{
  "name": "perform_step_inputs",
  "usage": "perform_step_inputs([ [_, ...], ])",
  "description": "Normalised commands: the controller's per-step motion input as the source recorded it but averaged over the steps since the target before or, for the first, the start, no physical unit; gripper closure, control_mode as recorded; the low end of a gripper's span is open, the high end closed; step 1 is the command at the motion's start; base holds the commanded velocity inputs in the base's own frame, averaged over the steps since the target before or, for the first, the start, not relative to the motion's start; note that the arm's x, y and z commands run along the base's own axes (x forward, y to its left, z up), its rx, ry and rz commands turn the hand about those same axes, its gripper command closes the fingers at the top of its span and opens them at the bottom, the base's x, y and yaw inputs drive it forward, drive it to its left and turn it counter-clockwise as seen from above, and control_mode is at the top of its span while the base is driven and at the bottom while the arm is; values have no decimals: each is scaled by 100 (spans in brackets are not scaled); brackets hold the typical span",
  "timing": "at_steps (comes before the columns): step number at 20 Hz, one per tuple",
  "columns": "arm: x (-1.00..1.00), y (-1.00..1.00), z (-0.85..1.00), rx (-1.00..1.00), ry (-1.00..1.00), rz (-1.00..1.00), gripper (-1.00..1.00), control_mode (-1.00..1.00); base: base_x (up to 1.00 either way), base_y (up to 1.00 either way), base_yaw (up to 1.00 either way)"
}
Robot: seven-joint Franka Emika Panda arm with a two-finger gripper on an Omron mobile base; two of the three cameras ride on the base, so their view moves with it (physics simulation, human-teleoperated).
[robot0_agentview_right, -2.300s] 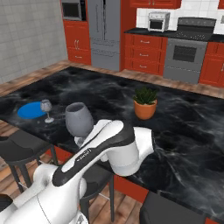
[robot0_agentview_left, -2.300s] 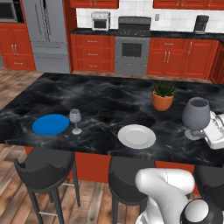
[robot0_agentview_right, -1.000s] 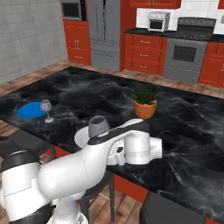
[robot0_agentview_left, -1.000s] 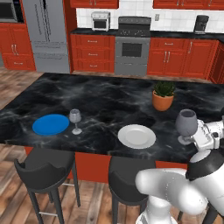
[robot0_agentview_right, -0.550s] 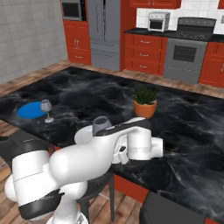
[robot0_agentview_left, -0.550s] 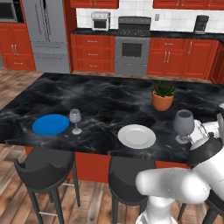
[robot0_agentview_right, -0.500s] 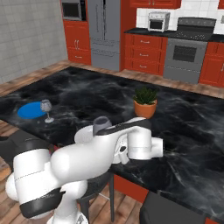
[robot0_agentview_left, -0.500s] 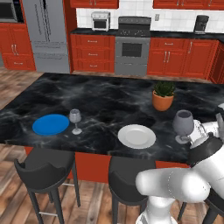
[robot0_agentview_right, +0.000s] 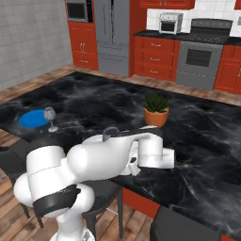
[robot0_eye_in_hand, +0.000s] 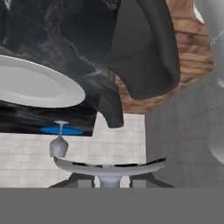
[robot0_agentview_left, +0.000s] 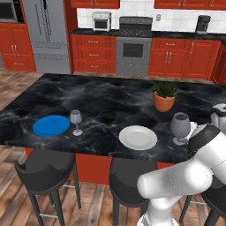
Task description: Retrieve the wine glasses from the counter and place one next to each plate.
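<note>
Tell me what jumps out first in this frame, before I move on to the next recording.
The bulky white robot arm curls across the foreground, its claw holding a smoky-grey stemmed wine glass upright at the near edge of the black marble island, just right of the white round plate. Further left, a second smoky-grey wine glass stands beside the bright blue round plate. A green plant in a terracotta pot sits behind the held glass.

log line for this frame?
phase: placing | gripper: shut on second wine glass | foot: above island, right of white plate | first wine glass: beside blue plate
</note>
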Motion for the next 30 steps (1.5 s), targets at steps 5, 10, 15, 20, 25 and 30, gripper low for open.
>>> perform_step_inputs([
  [5,25,0,-23,0,0,0,100,-100,0,0,0],
  [10,24,-2,-24,0,0,0,100,-100,0,0,0],
  [15,24,-9,-19,0,0,0,100,-100,0,0,0],
  [20,23,-12,-14,0,0,0,100,-100,0,0,0],
  [25,15,-13,-15,0,0,0,100,-100,0,0,0],
  [30,15,0,-16,0,0,0,100,-100,0,0,0],
])
